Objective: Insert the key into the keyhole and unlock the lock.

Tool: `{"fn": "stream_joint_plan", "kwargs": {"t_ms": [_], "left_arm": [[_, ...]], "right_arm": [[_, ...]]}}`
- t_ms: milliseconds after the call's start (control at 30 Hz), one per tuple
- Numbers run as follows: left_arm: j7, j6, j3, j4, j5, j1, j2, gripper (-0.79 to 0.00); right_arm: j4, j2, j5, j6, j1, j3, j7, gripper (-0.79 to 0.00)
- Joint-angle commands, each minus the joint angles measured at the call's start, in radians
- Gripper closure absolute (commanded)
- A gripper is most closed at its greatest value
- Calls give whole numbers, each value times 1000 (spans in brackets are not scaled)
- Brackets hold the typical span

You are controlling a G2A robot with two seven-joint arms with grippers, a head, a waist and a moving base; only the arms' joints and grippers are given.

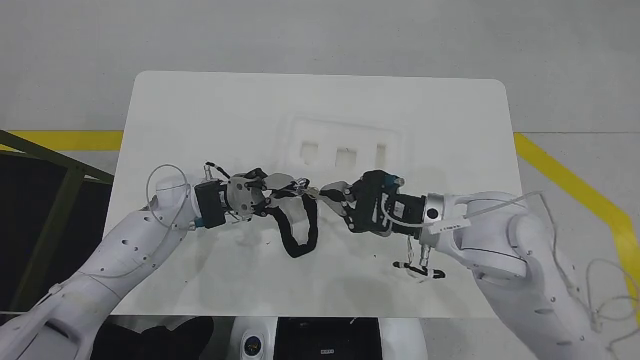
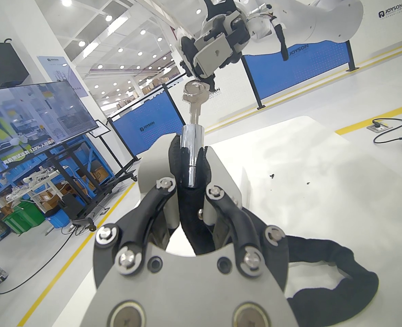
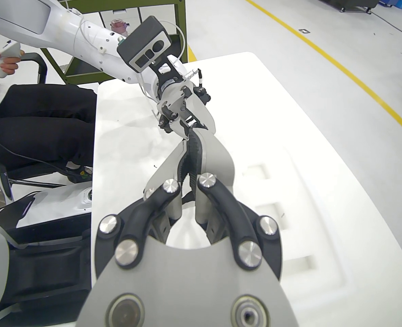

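Key (image 2: 194,103) and lock (image 2: 193,136) meet in the air between your two pincers, lifted off the surface (image 2: 323,171). Your left pincer (image 2: 189,154) is pinching the lock's chrome barrel, one finger on either side. The keyhole end sticks out past the fingertips toward the other arm. That leaves the opening free and braces the barrel against a twist.

The lock's black cable (image 2: 340,284) trails back behind that pincer and hangs in a loop above the surface, out of the way.

Your right pincer (image 3: 189,144) is pressed together on the key's round head. It sits straight ahead of the left fingertips and in line with the barrel, so the blade runs along the barrel's axis. The blade's tip is in the keyhole, with a stretch of blade showing between head and barrel, so I judge it only partly seated.

What looks left is to push it home and turn. Keep the left grip firm, or the smooth barrel may spin with the key. A white foam tray (image 1: 345,125) lies on the surface beyond both pincers.
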Motion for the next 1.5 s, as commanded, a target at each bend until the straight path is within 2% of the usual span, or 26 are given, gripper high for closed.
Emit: {"fn": "stream_joint_plan", "kwargs": {"t_ms": [0,433,500,567,600,667,700,833,933,1033,1467], "left_arm": [[0,-3,-2,-2,4,1,-1,0],[5,-15,-18,0,19,8,-11,0],[8,-16,-23,3,21,10,-11,0],[9,-20,-29,6,19,13,-11,0],[9,-23,-31,6,19,14,-11,0],[10,-32,-34,3,16,17,-12,0],[11,-36,-36,1,16,17,-12,0],[-7,-55,-32,-16,1,19,-13,0],[-25,-72,-24,-30,-16,18,-11,0],[-51,-99,-9,-44,-41,16,-8,0],[-138,-186,93,-86,-220,-11,23,0]], "right_arm": [[6,-1,1,7,9,-11,6,0],[16,-1,8,22,43,-32,29,-15],[7,2,-3,11,37,-15,27,-246],[-10,7,-34,-10,30,2,22,-369],[-20,9,-56,-21,27,9,21,-391],[-43,12,-105,-40,19,15,18,-520],[-55,13,-132,-48,16,13,17,-570],[-90,14,-249,-46,10,-14,26,-616],[-103,12,-320,-29,15,-47,31,-634],[-105,8,-367,-14,25,-76,22,-613],[-112,-2,-486,15,58,-138,9,-465]]}}
